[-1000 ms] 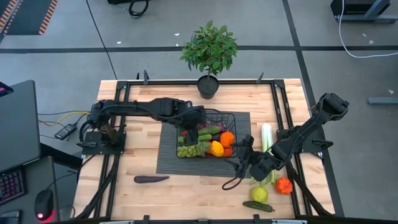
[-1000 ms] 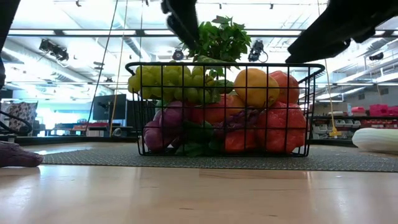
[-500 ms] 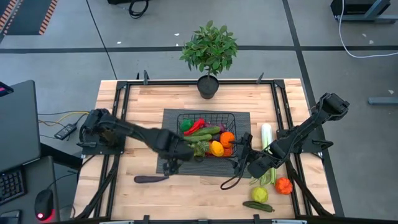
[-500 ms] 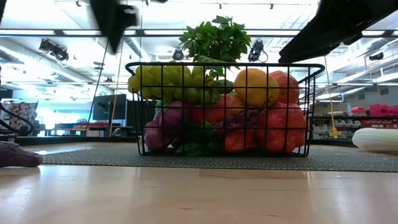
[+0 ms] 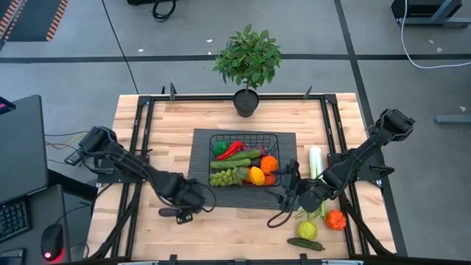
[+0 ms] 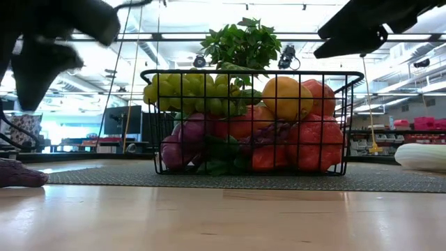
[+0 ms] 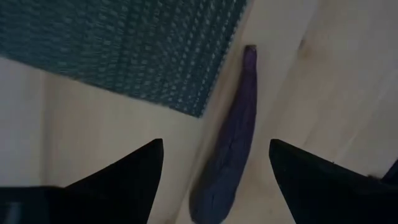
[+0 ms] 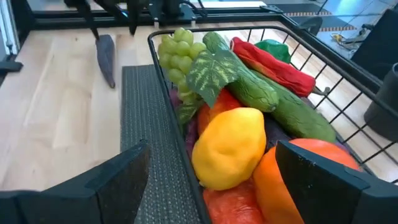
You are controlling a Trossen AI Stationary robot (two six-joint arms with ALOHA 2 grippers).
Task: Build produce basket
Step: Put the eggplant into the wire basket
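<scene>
The black wire basket point(image 5: 245, 140) stands on a dark ribbed mat point(image 5: 202, 188), filled with produce: green grapes point(image 8: 177, 46), a lemon point(image 8: 227, 146), an orange point(image 5: 269, 163), a red pepper point(image 8: 273, 65) and cucumbers point(image 8: 249, 84). A purple eggplant point(image 7: 236, 149) lies on the wood by the mat's near left corner. My left gripper point(image 5: 185, 212) hangs open just above it, pointing down, one finger on each side, apart from it. My right gripper point(image 5: 284, 188) is open at the basket's near right corner, aimed at the produce and touching nothing.
A pale-green leek point(image 5: 315, 162), an orange-red pepper point(image 5: 336, 219), a yellow-green fruit point(image 5: 307, 230) and a cucumber point(image 5: 305, 244) lie on the table's right, near my right arm. A potted plant point(image 5: 247, 62) stands at the far edge. Bare wood lies along the near edge.
My left gripper has swung from above the basket toward the table's near left and come down over the eggplant, its wrist rolling on the way. The eggplant and the basket have stayed where they were.
</scene>
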